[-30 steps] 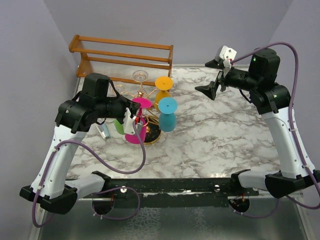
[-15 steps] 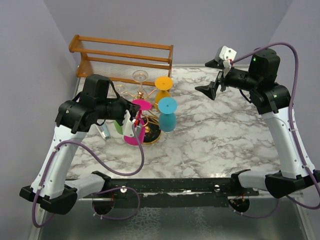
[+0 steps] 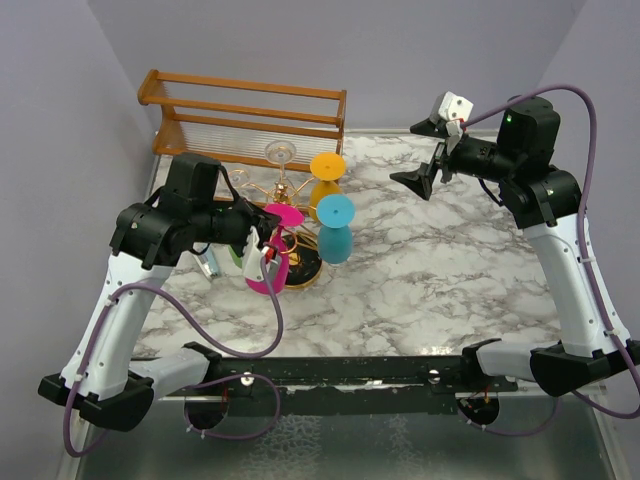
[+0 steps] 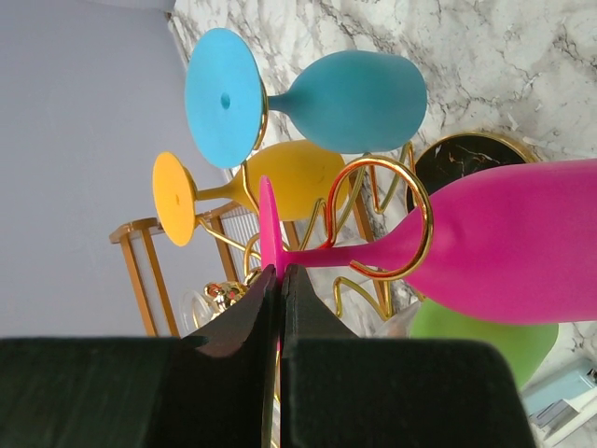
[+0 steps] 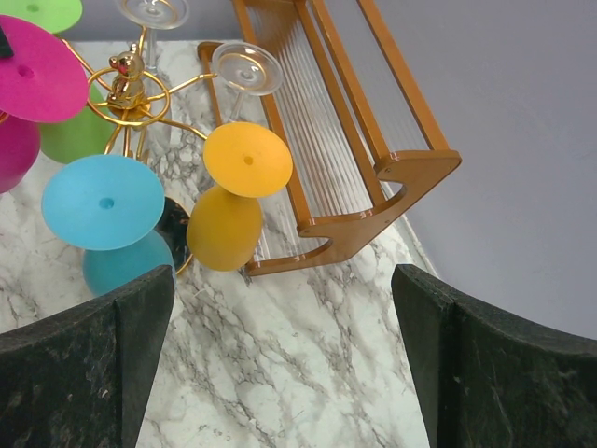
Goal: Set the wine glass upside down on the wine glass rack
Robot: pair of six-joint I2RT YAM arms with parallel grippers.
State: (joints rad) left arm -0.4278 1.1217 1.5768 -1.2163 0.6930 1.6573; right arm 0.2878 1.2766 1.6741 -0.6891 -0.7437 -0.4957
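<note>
My left gripper (image 4: 280, 273) is shut on the rim of the foot of a magenta wine glass (image 4: 522, 238). The glass hangs bowl down, with its stem inside a gold loop (image 4: 425, 217) of the wine glass rack (image 3: 283, 190). In the top view the left gripper (image 3: 262, 245) sits at the rack's near left side, beside the magenta wine glass (image 3: 268, 272). The rack's round black base (image 4: 462, 157) lies under the bowls. My right gripper (image 3: 425, 152) hangs open and empty at the back right, well away from the rack. The right gripper (image 5: 283, 280) faces the glasses on the rack and the wooden frame.
A blue glass (image 3: 334, 235), a yellow glass (image 3: 325, 180), a green glass (image 3: 238, 252) and a clear glass (image 3: 281, 153) hang upside down on the same rack. An orange-brown wooden rail frame (image 3: 250, 110) stands behind it against the back wall.
My left gripper and the magenta glass have shifted slightly down and toward the near side. The right arm has not moved.
</note>
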